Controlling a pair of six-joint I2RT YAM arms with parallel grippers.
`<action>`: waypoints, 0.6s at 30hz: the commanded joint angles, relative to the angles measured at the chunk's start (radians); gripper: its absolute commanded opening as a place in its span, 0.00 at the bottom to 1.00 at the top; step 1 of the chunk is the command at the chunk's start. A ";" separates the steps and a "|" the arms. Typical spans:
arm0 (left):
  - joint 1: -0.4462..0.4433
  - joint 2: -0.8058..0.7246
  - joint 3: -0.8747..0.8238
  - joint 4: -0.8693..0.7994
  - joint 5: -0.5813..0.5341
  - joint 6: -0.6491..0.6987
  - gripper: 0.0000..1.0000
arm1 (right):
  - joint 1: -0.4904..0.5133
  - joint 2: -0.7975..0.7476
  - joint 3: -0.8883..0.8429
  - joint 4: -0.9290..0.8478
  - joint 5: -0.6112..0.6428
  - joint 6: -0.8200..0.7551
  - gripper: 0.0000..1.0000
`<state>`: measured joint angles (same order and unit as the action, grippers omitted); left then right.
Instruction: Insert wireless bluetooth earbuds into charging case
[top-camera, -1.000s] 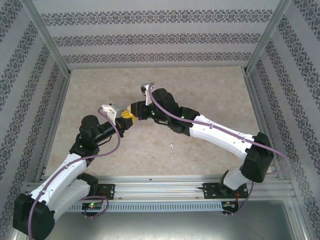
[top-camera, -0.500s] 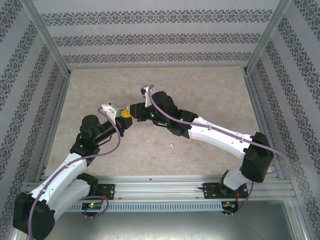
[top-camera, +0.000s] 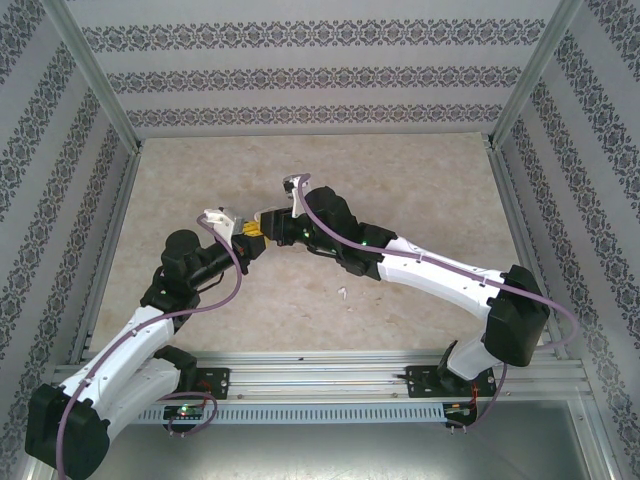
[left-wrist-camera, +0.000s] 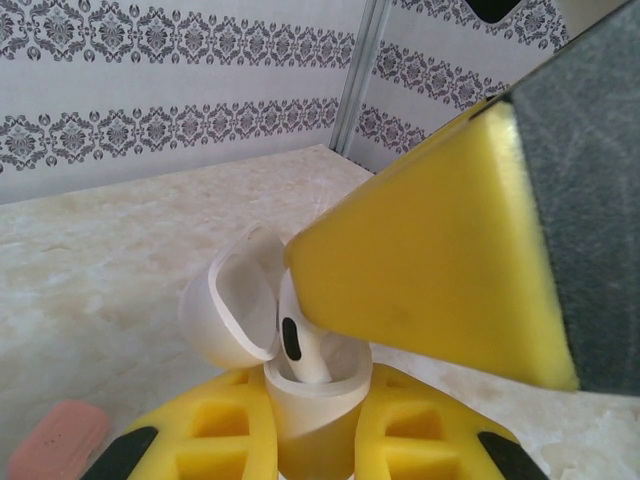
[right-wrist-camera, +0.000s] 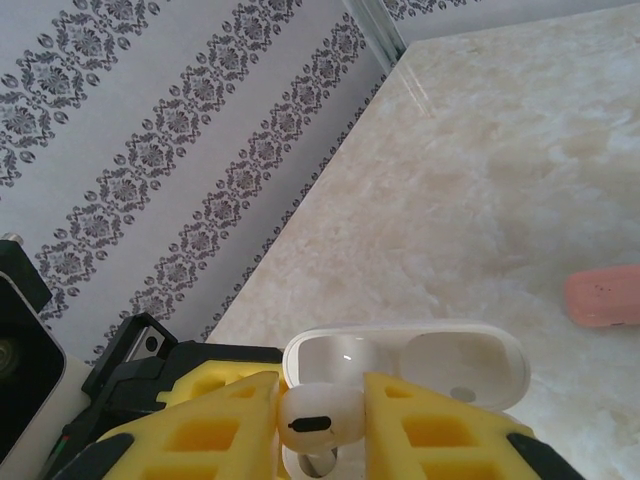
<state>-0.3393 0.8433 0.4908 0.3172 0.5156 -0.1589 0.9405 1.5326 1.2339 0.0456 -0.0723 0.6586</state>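
My left gripper is shut on the body of a white charging case, held upright with its lid swung open. A white earbud stands stem-down in the case's mouth. My right gripper is shut on that earbud's head from above, just in front of the open lid. One of its yellow fingers looms large in the left wrist view. In the top view the two grippers, left and right, meet over the middle of the table.
A salmon-pink case lies on the marble table beyond the grippers, also low in the left wrist view as a pink case. A small white earbud lies on the table nearer the arm bases. Patterned walls enclose the table.
The right gripper has hardly moved, still close to the left gripper and the case. The left arm has stayed still.
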 joint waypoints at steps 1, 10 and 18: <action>-0.005 -0.019 0.040 0.122 -0.027 -0.014 0.00 | 0.016 -0.007 -0.034 -0.094 -0.027 0.004 0.28; -0.006 -0.023 0.037 0.123 -0.027 -0.017 0.00 | 0.016 -0.009 -0.019 -0.117 -0.032 -0.006 0.33; -0.005 -0.024 0.038 0.119 -0.026 -0.016 0.00 | 0.016 0.002 0.005 -0.141 -0.049 -0.002 0.35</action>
<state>-0.3397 0.8433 0.4908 0.3122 0.5121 -0.1593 0.9405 1.5288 1.2373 0.0265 -0.0872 0.6548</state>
